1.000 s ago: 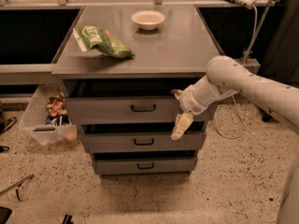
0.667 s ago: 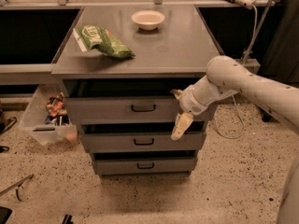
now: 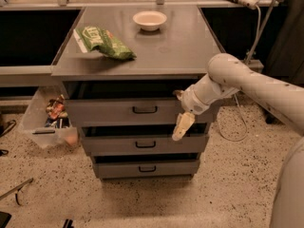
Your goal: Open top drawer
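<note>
The top drawer sits directly under the top of the grey table and is the widest of the three drawers. Its flat front faces the camera, and its long axis runs from left to right. A small black handle lies level in the middle of the front. A dark gap shows between the upper edge of the front and the edge of the table.

The end effector hangs in front of the right end of this drawer, well to the right of the handle. It points down, and its tip reaches over the dark strip above the middle drawer. It is apart, but I cannot tell whether it touches the front. The light arm comes in from the right side.

The middle drawer and the bottom drawer stand below, each one narrower than the one above.

The speckled floor spreads in front of the drawers toward the camera. On the left, a clear plastic bin stands just beside the drawers. On the right, a cable loops on the floor behind the arm.

On the table, a green bag lies near the left edge and a white bowl stands near the back.
</note>
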